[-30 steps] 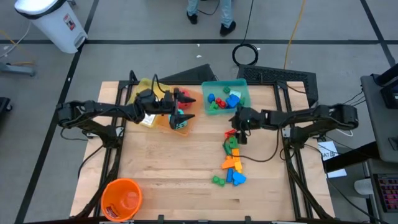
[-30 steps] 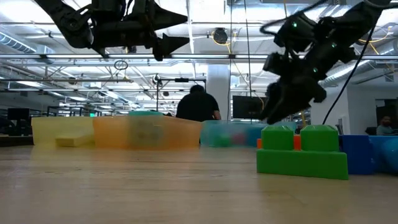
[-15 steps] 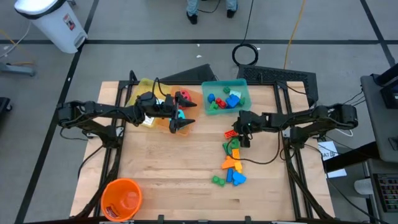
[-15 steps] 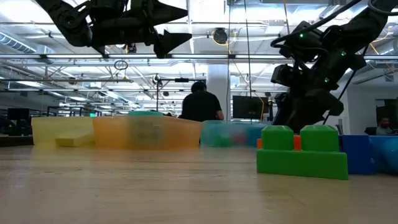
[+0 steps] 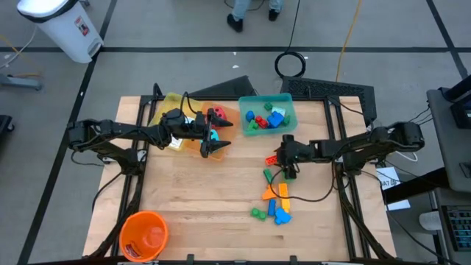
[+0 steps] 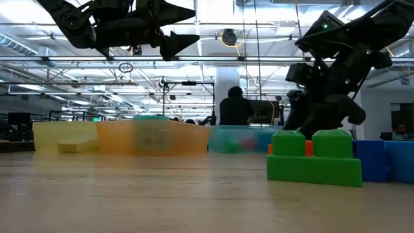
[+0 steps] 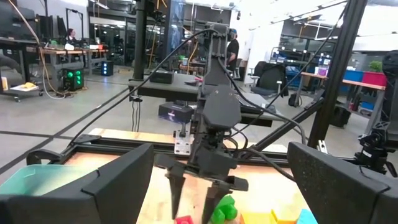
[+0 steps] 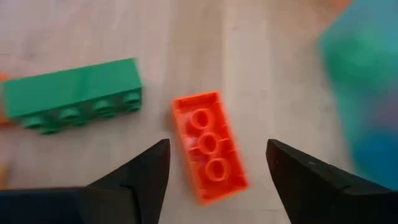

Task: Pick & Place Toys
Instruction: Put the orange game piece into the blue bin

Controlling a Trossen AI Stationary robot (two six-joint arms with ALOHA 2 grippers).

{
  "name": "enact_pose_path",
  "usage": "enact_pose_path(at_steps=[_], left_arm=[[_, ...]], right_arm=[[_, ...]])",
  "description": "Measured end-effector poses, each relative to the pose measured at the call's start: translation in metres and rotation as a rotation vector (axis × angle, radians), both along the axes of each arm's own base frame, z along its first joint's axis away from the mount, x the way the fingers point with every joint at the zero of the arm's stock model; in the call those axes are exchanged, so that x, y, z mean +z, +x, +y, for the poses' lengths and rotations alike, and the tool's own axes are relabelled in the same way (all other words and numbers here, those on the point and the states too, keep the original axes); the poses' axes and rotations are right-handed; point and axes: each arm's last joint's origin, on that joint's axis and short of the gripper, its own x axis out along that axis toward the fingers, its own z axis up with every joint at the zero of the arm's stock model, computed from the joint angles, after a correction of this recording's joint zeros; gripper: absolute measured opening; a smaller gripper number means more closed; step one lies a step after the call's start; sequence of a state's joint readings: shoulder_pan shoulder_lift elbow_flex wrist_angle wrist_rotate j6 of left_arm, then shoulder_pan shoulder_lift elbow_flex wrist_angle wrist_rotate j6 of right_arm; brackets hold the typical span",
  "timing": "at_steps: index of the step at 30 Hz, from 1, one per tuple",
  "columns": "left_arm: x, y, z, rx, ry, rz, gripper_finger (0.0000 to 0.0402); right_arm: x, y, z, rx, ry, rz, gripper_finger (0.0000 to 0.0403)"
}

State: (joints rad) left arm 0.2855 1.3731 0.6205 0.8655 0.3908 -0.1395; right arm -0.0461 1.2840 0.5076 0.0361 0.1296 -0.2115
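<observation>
Wooden table [image 5: 199, 191]: we have the right gripper [image 8: 214, 165] spread open over the red-orange brick [image 8: 208, 146] lying beside a green brick [image 8: 71, 93]. Left gripper [image 5: 213, 140] hangs open over the orange tray [image 5: 193, 147]. Risk: the brick lies skewed between the fingers (may twist out on closing).

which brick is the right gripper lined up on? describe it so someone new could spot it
Start at the teal tray at the table's far edge, then follow the line of loose bricks running toward the near edge. The right gripper hangs over the top of that line, jaws open either side of an orange-red brick. It is short with three round tubes in a row in its upturned hollow underside, unlike the longer green brick beside it.
</observation>
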Motion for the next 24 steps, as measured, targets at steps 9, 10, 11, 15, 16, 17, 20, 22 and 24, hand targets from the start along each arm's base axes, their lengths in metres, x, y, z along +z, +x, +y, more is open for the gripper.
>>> enact_pose_path(at_steps=[9,10,11,15,16,17,20,22,24], left_arm=[[0.0,0.0,0.0,0.0,0.001,-0.002,0.0374],[0.0,0.0,0.0,0.0,0.001,-0.003,0.0374],[0.0,0.0,0.0,0.0,0.001,-0.003,0.0374],[0.0,0.0,0.0,-0.004,-0.033,0.001,0.0374],[0.0,0.0,0.0,-0.005,-0.046,0.002,0.0374],[0.0,0.0,0.0,-0.006,-0.057,0.003,0.0374],[0.0,0.0,0.0,-0.01,-0.097,0.007,0.0374],[0.0,0.0,0.0,-0.013,-0.118,0.01,0.0374],[0.0,0.0,0.0,-0.014,-0.127,0.011,0.0374]], right_arm=[[-0.014,0.006,-0.018,0.037,0.079,0.024,0.0246],[-0.018,0.006,-0.019,0.042,0.082,0.039,0.0243],[-0.02,0.006,-0.021,0.047,0.082,0.051,0.024],[-0.023,0.007,-0.022,0.061,0.074,0.063,0.0221],[-0.023,0.007,-0.022,0.061,0.076,0.065,0.0213],[-0.023,0.007,-0.022,0.061,0.076,0.065,0.0204],[-0.021,0.006,-0.022,0.059,0.072,0.065,0.0168],[-0.019,0.004,-0.022,0.056,0.064,0.064,0.0138],[-0.017,0.003,-0.022,0.054,0.051,0.057,0.0108]])
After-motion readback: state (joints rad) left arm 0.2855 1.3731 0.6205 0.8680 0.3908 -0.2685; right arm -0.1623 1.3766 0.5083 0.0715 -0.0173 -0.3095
